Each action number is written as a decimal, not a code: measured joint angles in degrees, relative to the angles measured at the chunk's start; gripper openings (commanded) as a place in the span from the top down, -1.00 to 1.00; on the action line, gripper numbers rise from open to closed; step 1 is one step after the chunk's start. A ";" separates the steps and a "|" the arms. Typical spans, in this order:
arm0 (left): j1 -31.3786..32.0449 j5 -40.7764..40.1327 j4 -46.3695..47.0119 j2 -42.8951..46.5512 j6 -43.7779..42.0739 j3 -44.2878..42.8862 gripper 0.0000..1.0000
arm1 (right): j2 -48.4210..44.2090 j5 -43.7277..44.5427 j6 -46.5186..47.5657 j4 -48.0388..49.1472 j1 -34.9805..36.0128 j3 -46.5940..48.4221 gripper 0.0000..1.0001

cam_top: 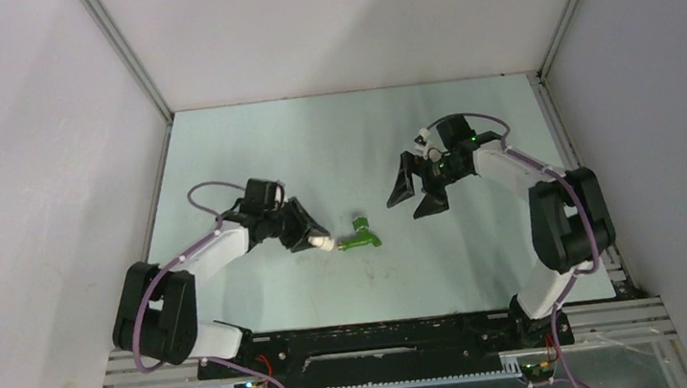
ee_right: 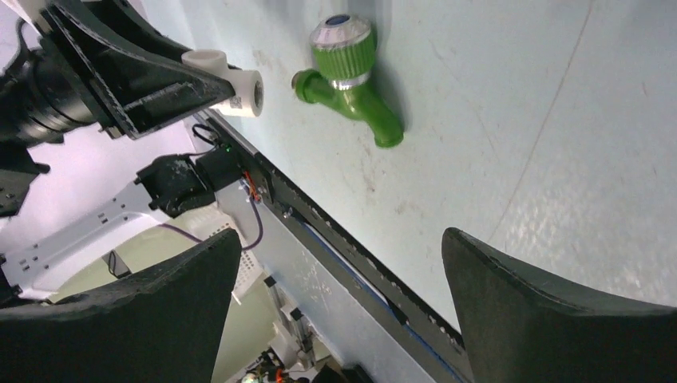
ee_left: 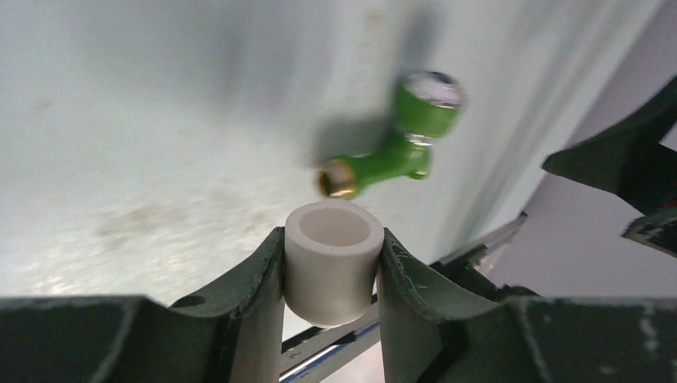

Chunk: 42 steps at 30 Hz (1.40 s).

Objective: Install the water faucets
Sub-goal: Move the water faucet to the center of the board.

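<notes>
The pale green table (cam_top: 315, 139) takes up most of the floor between the white walls, and my two arms reach out over it from the near edge. My left arm (cam_top: 220, 250) stretches toward the middle. My right arm (cam_top: 552, 201) bends up and back toward the left, so its wrist sits farther out than the left one.

My right gripper (cam_top: 417, 198) hangs above the table with its jaws spread wide and nothing between them, well to the far right of the tap. My left gripper (cam_top: 308, 236) is low and near the table's middle, its jaws pinching a short white pipe fitting (ee_left: 331, 267) by its sides, with the open mouth pointing right.

The green faucet (cam_top: 361, 239) lies on the table just right of that fitting, a little nearer than centre. Its round knob points toward the far side, its spout angles to the right, and its brass-coloured threaded end faces the fitting's mouth (close, but my right wrist camera shows a gap, so they are not touching). The faucet looks a bit blurred from my left wrist, so I cannot read its finer detail there.
</notes>
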<state>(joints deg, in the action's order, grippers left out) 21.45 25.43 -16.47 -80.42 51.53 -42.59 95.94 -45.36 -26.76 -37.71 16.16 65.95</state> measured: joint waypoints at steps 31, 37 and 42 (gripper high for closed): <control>-1.62 -4.13 4.50 -7.06 4.74 2.21 1.00 | 22.12 -10.03 -7.34 16.44 7.21 0.42 -0.26; 0.28 -4.24 6.69 -7.23 8.66 3.21 1.00 | 22.58 -10.91 -7.78 16.50 7.76 0.44 -0.23; 0.31 -4.48 6.73 -7.19 9.70 3.28 1.00 | 23.19 -11.87 -8.57 16.87 7.61 0.52 -0.22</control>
<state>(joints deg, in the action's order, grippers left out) 21.76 20.95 -9.74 -87.61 61.23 -39.31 119.13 -57.23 -35.33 -20.84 23.77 66.48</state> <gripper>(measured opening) 0.416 0.613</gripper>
